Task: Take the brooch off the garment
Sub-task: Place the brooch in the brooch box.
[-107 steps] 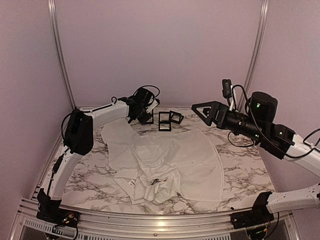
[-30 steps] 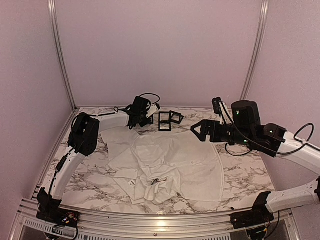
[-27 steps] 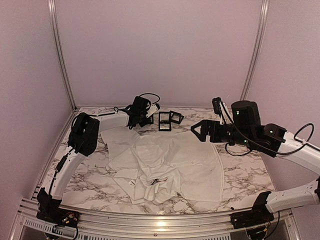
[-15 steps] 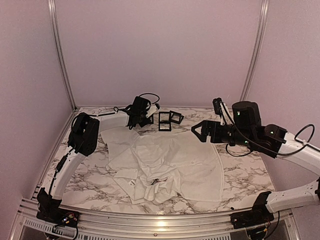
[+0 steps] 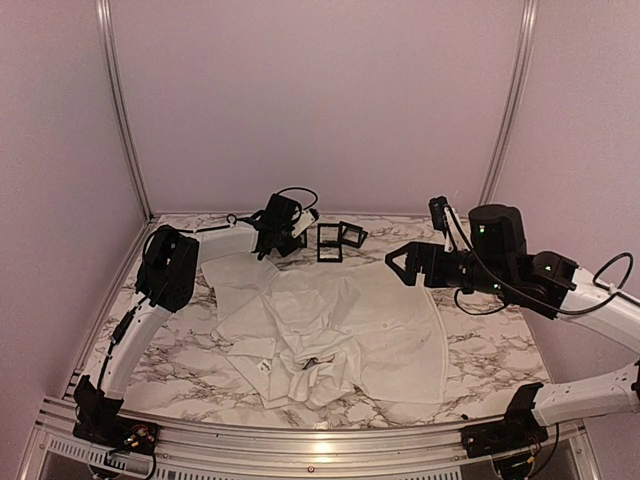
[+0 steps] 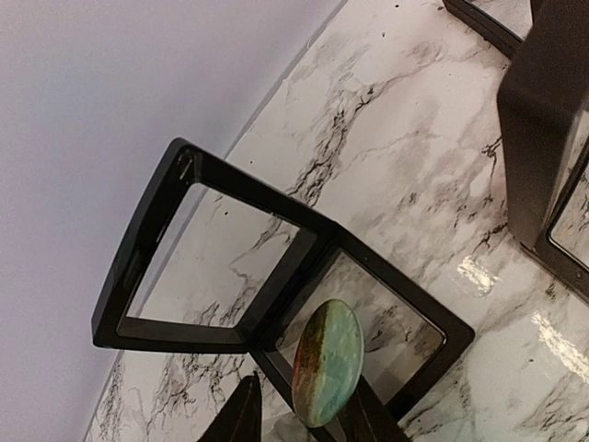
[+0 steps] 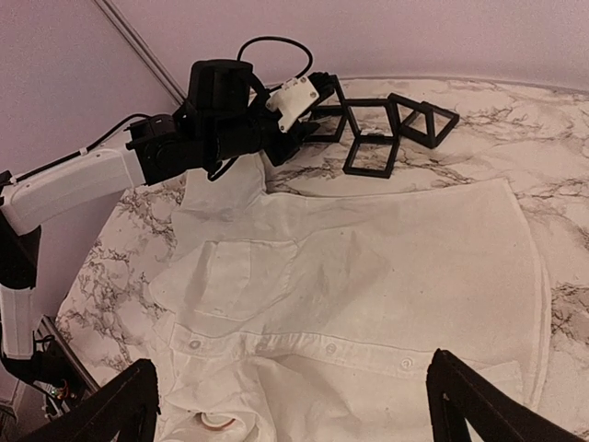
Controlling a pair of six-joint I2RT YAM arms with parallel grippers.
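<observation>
1. Left claw [image 6: 308,412]: stands partly spread, with the oval green-and-red brooch [image 6: 327,361] upright between its fingertips and a gap showing on one side.
2. Just past those fingertips, under the brooch: sits an open black hinged frame [image 6: 230,267] on the marble table [image 6: 414,138].
3. Right claw [image 5: 398,264]: gapes wide, gripping nothing.
4. Below and ahead of the right claw: lies the white garment [image 5: 340,330], rumpled, pocket up, apart from the brooch.
</observation>
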